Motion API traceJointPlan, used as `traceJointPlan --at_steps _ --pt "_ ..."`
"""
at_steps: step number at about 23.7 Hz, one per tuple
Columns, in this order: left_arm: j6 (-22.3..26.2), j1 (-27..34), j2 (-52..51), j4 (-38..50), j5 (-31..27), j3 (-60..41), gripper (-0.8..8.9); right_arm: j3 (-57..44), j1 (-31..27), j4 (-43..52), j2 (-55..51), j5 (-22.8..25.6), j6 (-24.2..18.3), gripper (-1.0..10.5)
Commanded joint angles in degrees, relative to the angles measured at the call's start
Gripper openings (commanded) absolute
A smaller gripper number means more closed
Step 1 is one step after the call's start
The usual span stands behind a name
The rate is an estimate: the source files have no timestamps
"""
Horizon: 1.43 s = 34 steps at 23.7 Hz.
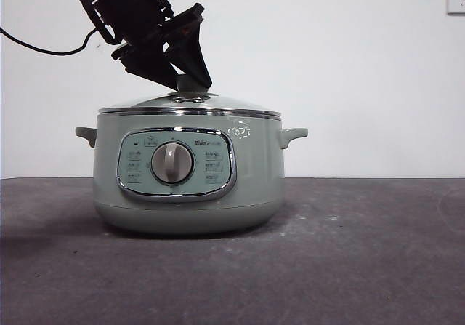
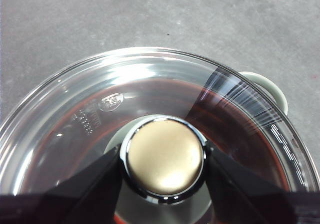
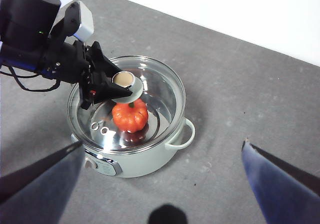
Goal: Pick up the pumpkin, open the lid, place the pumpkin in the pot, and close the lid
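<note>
Sitting broad and sage-green on the grey desk (image 1: 378, 252), well in from every edge, the pot (image 1: 189, 187) shows its dial panel to the front view and appears to be done being loaded. Over it the lid (image 3: 150, 91) lies on the rim all the way round, seemingly level, so the closing step looks finished or all but finished. Coming in from above, the left gripper (image 2: 162, 159) has its jaws pressed against either side of the lid's knob (image 2: 164, 156), clamped on it; I would guess it holds there only to steady the lid as it seats, and letting go seems to be what remains. High above the desk, the right gripper (image 3: 160, 164) waits with jaws spread wide and nothing between them. Through the glass the pumpkin (image 3: 130, 115) shows orange inside the pot, resting on its floor beneath the knob, stem up.
</note>
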Motion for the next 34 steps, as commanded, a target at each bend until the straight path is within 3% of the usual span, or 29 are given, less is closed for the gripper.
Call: traceJointPlan --at_steps 1,12,14,17,19,27,34 --pt "-0.13 -0.26 0.85 -0.55 0.98 0.35 -0.09 -0.02 0.09 0.26 0.04 -0.02 0.70 6.0" --pt "-0.15 -0.24 0.83 -6.19 0.85 0.35 0.11 -0.02 0.09 0.11 0.07 -0.04 0.68 6.0" --pt "-0.15 -0.24 0.83 -6.16 0.83 0.37 1.06 -0.02 0.09 -0.13 0.07 -0.04 0.68 6.0" --pt "-0.20 -0.24 0.70 -6.21 0.83 0.37 3.91 -0.02 0.09 -1.01 0.07 -0.04 0.70 6.0" --pt "-0.24 -0.24 0.28 -6.25 0.81 0.37 5.16 -0.02 0.09 -1.86 0.07 -0.04 0.70 6.0" --pt "-0.46 -0.24 -5.44 -7.67 0.81 0.44 5.32 -0.02 0.09 -5.18 0.07 -0.26 0.72 6.0" --pt "-0.44 -0.26 -22.21 -26.29 3.61 0.44 5.30 -0.02 0.09 -12.41 0.09 -13.20 0.76 5.9"
